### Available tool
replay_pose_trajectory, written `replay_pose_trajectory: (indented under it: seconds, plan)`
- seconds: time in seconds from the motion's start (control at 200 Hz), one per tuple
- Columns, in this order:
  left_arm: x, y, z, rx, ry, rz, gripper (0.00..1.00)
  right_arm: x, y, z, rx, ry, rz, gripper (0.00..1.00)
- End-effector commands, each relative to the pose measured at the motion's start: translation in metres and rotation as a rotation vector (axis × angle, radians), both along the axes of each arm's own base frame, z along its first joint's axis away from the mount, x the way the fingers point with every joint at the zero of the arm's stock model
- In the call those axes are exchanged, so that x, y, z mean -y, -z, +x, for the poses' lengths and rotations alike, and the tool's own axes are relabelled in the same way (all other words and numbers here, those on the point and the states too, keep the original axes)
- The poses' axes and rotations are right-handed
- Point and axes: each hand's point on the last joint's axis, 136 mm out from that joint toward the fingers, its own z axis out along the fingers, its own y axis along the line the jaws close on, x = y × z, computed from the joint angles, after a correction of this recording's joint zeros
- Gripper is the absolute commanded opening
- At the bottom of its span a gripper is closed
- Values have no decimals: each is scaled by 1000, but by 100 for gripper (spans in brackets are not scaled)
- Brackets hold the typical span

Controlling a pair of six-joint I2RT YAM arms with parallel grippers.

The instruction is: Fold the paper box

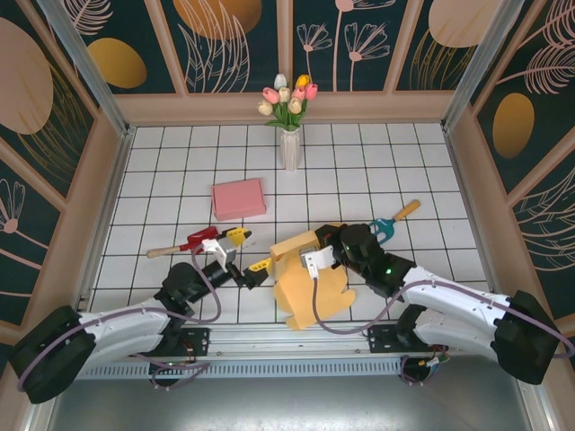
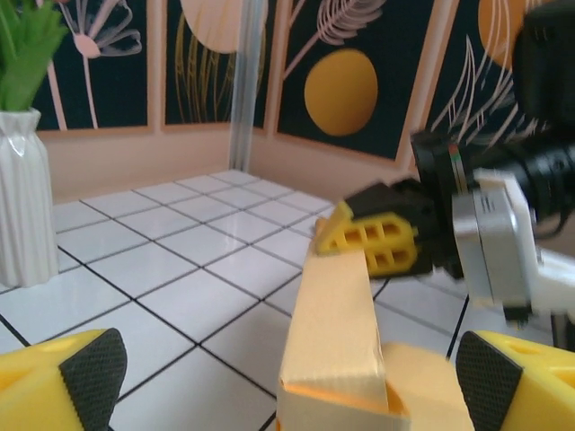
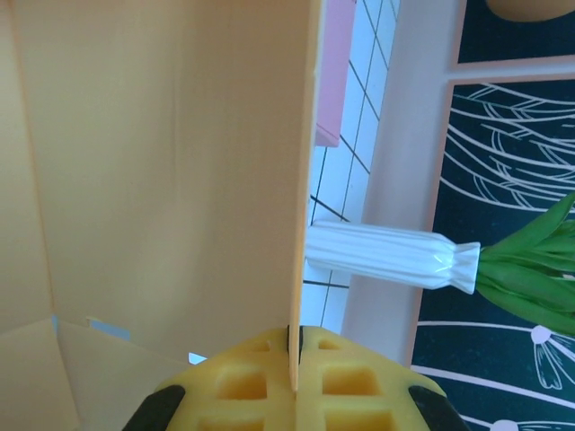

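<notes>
Right jaws pinch a panel of the paper box [image 1: 310, 283]; left jaws, spread wide, should close squarely on the nearest edge.

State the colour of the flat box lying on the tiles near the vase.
The flat box is pink; the top external view shows it best.

Right wrist: flat pink box [image 3: 334, 63] mostly hidden behind yellow cardboard box [image 3: 162, 162]. Left wrist: white ribbed vase [image 2: 25, 197] cropped at left edge.

Matt card paper box [image 1: 292, 296], glossy tiled table [image 1: 180, 180], ribbed matt vase [image 1: 290, 148], moulded yellow plastic right tool [image 3: 295, 359]
</notes>
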Motion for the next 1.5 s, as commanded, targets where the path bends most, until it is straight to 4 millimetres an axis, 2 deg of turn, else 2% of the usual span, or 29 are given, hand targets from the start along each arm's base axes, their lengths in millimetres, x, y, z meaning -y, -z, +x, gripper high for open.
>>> replay_pose_trajectory:
  seconds: [0.0, 0.055, 0.14, 0.24, 0.36, 0.51, 0.746, 0.876, 1.141, 1.491]
  plan:
    - [23, 25, -3, 51, 106, 152, 98, -7, -22, 5, 32, -89, -16, 0]
    - [32, 35, 4, 64, 116, 205, 98, -7, -31, 10, 35, -107, -14, 0]
    - [29, 38, 11, 130, 74, 228, 99, -2, -36, 22, 66, -105, -40, 0]
    - [25, 34, 9, 197, 64, 233, 98, 1, -32, 35, 90, -101, -71, 0]
    - [28, 42, 11, 228, 71, 280, 99, 0, -22, 39, 107, -121, -95, 0]
    - [30, 49, 5, 255, 112, 294, 99, 0, -11, 31, 95, -152, -115, 0]
    - [35, 49, 3, 250, 138, 289, 98, -2, 1, 20, 76, -169, -123, 0]
    - [39, 52, 1, 224, 171, 290, 97, -6, 0, 19, 80, -177, -116, 0]
    - [42, 51, 9, 172, 144, 263, 95, -9, -1, 13, 90, -187, -110, 0]
    - [58, 58, 12, 101, 198, 235, 82, -7, -3, 10, 97, -177, -115, 0]
